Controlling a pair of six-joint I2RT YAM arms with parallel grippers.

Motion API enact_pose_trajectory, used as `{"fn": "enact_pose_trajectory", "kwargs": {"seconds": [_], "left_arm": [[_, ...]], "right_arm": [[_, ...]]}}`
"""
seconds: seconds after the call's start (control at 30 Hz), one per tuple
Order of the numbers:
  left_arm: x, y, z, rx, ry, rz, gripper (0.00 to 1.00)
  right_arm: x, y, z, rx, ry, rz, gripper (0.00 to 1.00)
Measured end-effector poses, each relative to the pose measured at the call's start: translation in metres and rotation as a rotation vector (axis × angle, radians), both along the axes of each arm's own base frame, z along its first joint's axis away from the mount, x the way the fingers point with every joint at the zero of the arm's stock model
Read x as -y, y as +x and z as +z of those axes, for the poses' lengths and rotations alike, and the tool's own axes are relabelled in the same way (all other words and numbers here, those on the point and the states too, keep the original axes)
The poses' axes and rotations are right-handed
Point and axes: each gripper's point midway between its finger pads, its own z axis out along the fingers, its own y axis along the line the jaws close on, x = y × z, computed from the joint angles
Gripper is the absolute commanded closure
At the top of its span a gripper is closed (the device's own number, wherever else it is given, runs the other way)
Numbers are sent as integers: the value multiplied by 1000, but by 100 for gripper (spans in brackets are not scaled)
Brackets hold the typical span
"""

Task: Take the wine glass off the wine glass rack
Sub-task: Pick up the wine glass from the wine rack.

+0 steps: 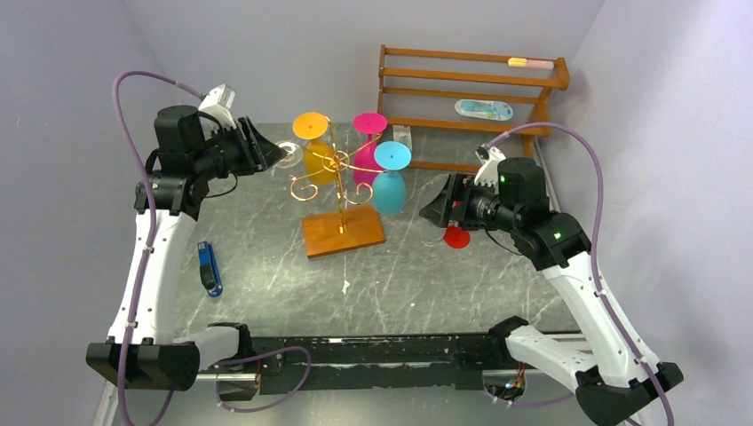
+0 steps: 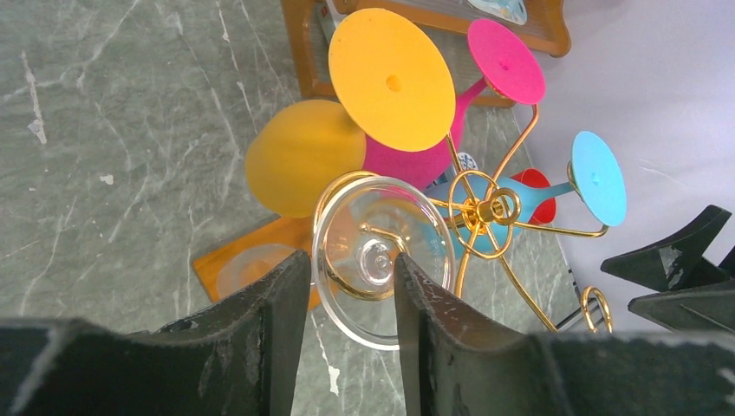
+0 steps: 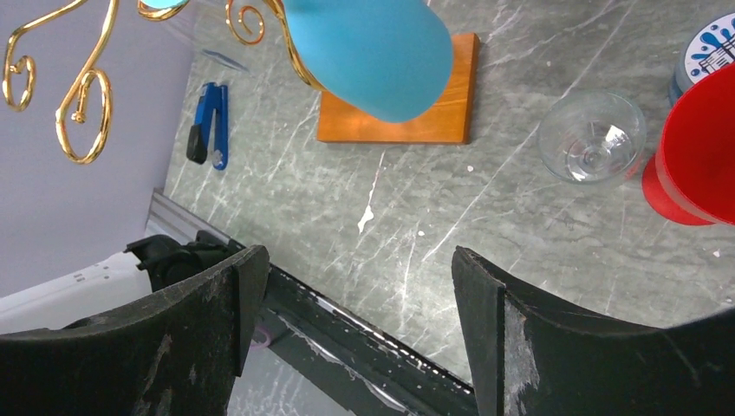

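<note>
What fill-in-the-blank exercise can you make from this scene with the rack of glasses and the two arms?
The jaws of the left gripper flank the foot of the ___ wine glass.
On the thin gold wire wine glass rack hang an orange wine glass, a pink wine glass and a ___ wine glass.
The right gripper, jaws open, holds ___.
Missing words: clear, blue, nothing.
</note>
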Motion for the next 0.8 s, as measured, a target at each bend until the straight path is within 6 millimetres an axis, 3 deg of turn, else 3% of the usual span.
{"fn": "enact_pose_trajectory", "kwargs": {"seconds": [0.3, 0.4, 0.5, 0.67, 0.8], "left_arm": [[0, 2, -6, -8, -7, 2, 67], [0, 2, -5, -6, -9, 6, 73], [-2, 2, -3, -1, -11, 13, 76], [-3, 2, -3, 1, -11, 18, 85], [-3, 2, -2, 2, -11, 18, 92]], "right_arm": [[-8, -3, 7, -2, 43, 30, 18], [-13, -7, 18, 13, 77, 60, 18], [-21, -12, 45, 66, 138, 110, 21], [-36, -24, 112, 202, 266, 221, 26], [-46, -23, 144, 256, 311, 286, 28]]}}
